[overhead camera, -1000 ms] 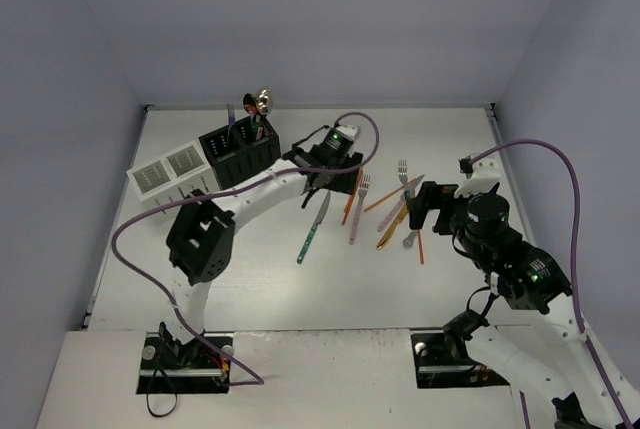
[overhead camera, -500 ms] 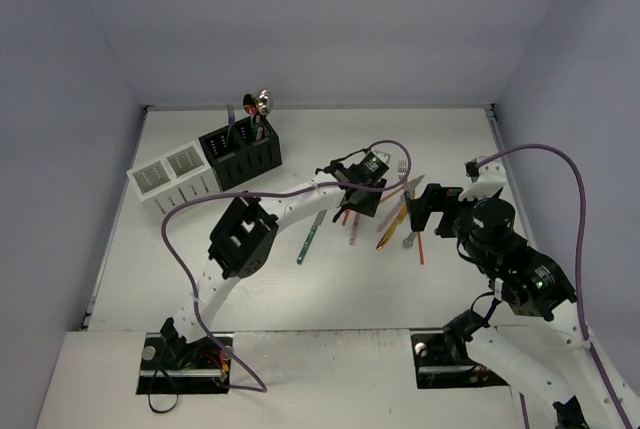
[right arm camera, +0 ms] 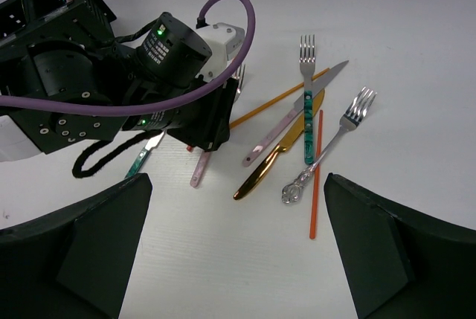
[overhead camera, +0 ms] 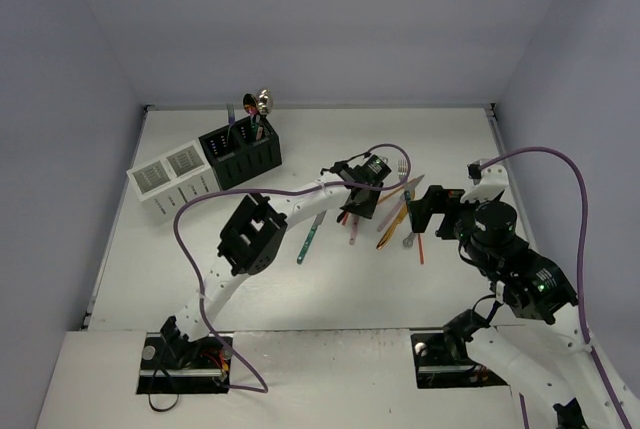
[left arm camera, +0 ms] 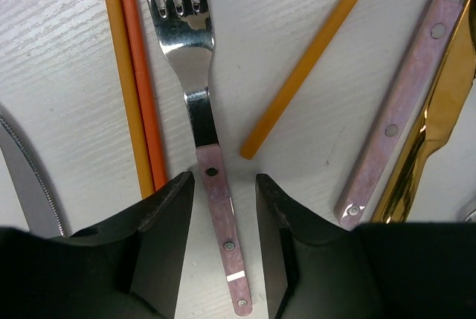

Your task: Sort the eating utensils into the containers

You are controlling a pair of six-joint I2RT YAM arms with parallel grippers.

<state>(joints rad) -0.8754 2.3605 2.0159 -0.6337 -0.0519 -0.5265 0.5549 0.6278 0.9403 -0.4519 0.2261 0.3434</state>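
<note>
Since a second ago your left pincer (left arm camera: 223,192) has slid over to straddle, jaws closing, the light, stiff, slick pink-handled steel fork (left arm camera: 199,107) lying flat between its fingers (left arm camera: 160,248); pinch its riveted handle, avoiding the thin orange sticks (left arm camera: 136,73) just outside one finger.

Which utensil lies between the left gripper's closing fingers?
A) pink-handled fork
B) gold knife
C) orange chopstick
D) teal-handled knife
A: the left wrist view shows the pink-handled fork with its handle lying between the spread fingers of the left gripper.
</note>
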